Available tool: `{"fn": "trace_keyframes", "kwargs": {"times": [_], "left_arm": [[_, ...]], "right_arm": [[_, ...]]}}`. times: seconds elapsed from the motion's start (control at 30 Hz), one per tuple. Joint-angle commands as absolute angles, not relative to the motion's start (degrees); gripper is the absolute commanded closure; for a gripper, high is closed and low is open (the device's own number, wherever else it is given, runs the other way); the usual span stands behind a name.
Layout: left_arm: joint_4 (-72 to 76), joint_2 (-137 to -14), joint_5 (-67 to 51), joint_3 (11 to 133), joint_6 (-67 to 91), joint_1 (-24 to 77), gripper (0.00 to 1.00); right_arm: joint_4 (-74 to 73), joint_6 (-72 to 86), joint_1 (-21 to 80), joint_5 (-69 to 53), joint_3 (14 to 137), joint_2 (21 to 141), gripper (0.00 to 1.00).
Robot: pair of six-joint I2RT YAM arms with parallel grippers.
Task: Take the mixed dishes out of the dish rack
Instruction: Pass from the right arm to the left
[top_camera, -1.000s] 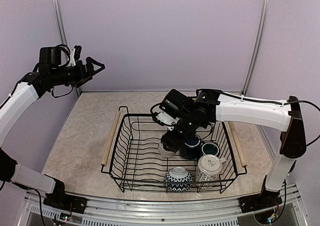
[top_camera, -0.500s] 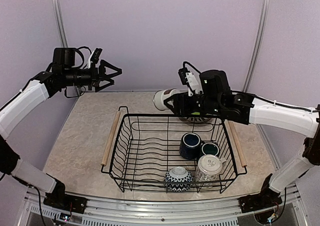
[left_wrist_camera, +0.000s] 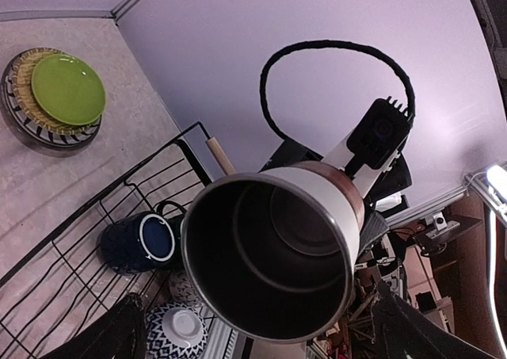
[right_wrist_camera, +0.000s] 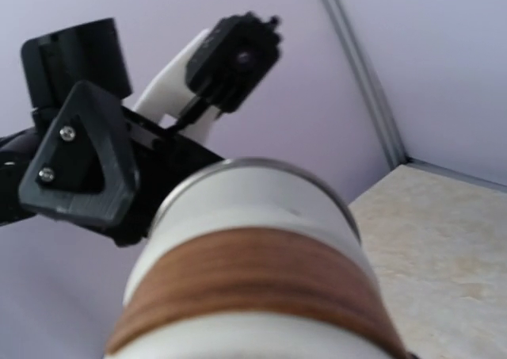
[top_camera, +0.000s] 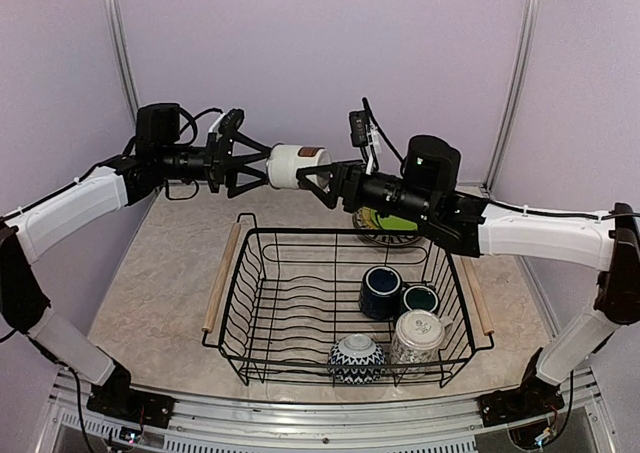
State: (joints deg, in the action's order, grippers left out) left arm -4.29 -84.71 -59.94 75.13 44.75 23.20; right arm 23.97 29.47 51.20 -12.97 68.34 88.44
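A white cup [top_camera: 290, 165] with a brown band hangs in the air above the far side of the dish rack [top_camera: 238, 273], lying sideways. My right gripper [top_camera: 322, 179] is shut on its base end; its fingers are hidden behind the cup [right_wrist_camera: 253, 288] in the right wrist view. My left gripper [top_camera: 256, 163] stands open, one finger [left_wrist_camera: 103, 339] on each side of the cup's dark mouth [left_wrist_camera: 273, 260]. In the rack sit a dark blue mug [top_camera: 381, 291], a teal mug [top_camera: 420, 298], a white patterned cup [top_camera: 418, 335] and a blue-white bowl [top_camera: 356, 358].
A lime-green plate [top_camera: 397, 222] tops a stack of plates on the table behind the rack, also seen as the green plate [left_wrist_camera: 67, 88] in the left wrist view. Wooden handles [top_camera: 220, 278] run along the rack's short sides. Purple walls enclose the table.
My right arm lifted the white cup out of the rack and carried it up and left. My left arm swung right to meet it, its open fingers now flanking the cup's mouth.
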Motion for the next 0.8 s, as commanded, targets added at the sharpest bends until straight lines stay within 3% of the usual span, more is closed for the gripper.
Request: {"fn": "trace_keyframes", "kwargs": {"times": [0.0,0.23,0.4,0.7,0.77], "left_arm": [[2.0,-85.7,-64.7,74.2,47.2,25.2,0.07],[4.8,-85.3,-66.2,73.1,47.1,27.6,0.17],[6.7,-85.7,-68.0,73.2,48.7,28.0,0.4],[10.3,-86.2,-70.9,73.3,51.7,29.9,0.71],[10.7,-86.4,-71.0,73.4,52.1,30.0,0.8]], "right_arm": [[29.5,31.8,51.4,-17.5,69.2,91.5,1.0],[33.2,34.4,51.4,-19.6,69.1,94.0,1.0],[38.4,37.1,51.4,-20.6,67.0,94.5,1.0],[39.7,38.4,51.5,-20.1,66.5,95.1,1.0],[41.0,38.8,51.5,-19.7,65.3,94.4,0.95]]}}
